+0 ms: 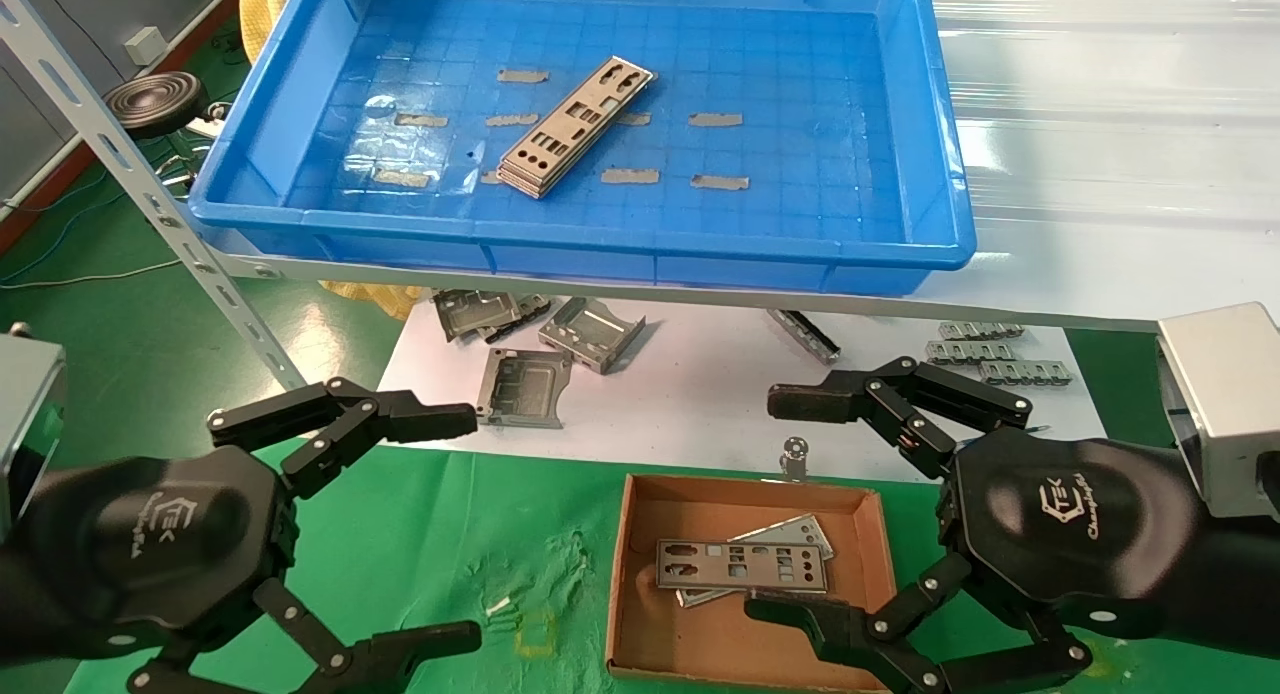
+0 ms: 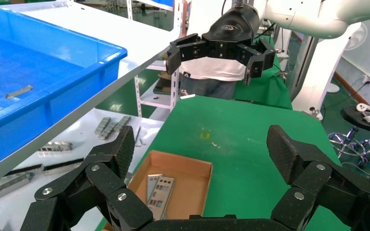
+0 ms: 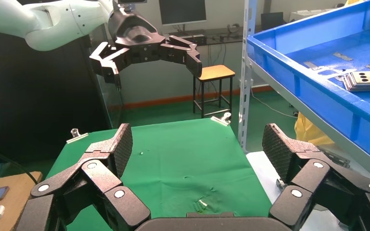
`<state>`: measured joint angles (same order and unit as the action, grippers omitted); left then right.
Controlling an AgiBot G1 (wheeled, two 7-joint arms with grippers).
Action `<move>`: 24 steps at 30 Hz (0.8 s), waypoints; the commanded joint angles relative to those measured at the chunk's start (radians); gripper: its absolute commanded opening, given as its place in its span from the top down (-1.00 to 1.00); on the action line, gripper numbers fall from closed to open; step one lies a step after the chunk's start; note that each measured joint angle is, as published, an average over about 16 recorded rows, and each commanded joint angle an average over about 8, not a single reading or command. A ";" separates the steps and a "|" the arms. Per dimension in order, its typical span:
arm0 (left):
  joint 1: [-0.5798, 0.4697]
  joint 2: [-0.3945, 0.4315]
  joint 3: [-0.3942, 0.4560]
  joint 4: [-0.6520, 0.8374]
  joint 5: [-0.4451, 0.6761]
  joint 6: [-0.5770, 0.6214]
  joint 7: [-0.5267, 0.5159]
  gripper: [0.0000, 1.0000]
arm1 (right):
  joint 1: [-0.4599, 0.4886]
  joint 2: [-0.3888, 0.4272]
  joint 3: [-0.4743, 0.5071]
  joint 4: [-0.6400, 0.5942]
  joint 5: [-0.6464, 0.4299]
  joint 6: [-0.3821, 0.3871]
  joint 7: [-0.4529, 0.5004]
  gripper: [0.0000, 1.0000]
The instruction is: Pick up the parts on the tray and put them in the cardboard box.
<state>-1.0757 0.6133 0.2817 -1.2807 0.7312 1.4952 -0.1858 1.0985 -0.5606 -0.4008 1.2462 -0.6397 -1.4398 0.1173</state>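
Both grippers spread wide, empty; right gripper (image 1: 790,504) above cardboard box (image 1: 640,534); left gripper (image 1: 455,529) beside it. Only head cam shows plate stack (image 1: 575,129) whole in tray (image 1: 600,249), far ahead, long axis diagonal; two plates (image 1: 740,564) crossed in box

Black end effector (image 1: 455,524), silver screws, white arms
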 commanded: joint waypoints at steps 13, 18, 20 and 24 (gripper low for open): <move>0.000 0.000 0.000 0.000 0.000 0.000 0.000 -1.00 | 0.000 0.000 0.000 0.000 0.000 0.000 0.000 -1.00; 0.000 0.000 0.000 0.000 0.000 0.000 0.000 -1.00 | 0.000 0.000 0.000 0.000 0.000 0.000 0.000 -1.00; 0.000 0.000 0.000 0.000 0.000 0.000 0.000 -1.00 | 0.000 0.000 0.000 0.000 0.000 0.000 0.000 -1.00; 0.000 0.000 0.000 0.000 0.000 0.000 0.000 -1.00 | 0.000 0.000 0.000 0.000 0.000 0.000 0.000 -1.00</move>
<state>-1.0757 0.6133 0.2817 -1.2807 0.7312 1.4952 -0.1858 1.0986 -0.5606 -0.4008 1.2462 -0.6397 -1.4398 0.1173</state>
